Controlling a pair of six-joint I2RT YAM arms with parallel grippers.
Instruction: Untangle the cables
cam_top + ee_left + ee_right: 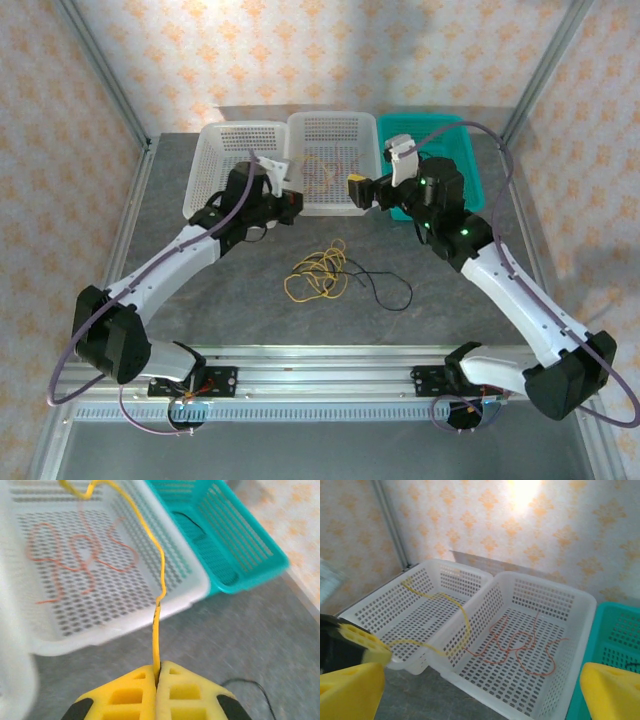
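Nearest the arm bases, a loose heap of yellow cable lies on the desk, with a black cable trailing from its right side. Whether the two are knotted together cannot be told.

Further in, the left claw is closed tight on a single yellow strand, which is pinched between the pads and rises from them toward the baskets. From the right wrist, the strand is seen arching over the shared wall of the two white baskets, with its far part hanging in the air over the middle white basket. The right claw is held just beside, its fingers spread wide with nothing between them.

In the middle white basket a pink cable is laid out alone. A dark cable can be made out in the teal basket beyond.

Several failures may be expected from here:
- The strand is thin and is gripped only near its end, so it could be drawn out of the pads if it is pulled against any resistance.
- It could be caught on the basket wall or in the mesh holes, and the light basket could then be dragged or tipped.
- If the strand is released over the dividing wall, it may be left straddling both baskets or mixed with the pink cable.
- The wide fingers of the right claw, being so near, could hook the slack loop when that arm is moved.
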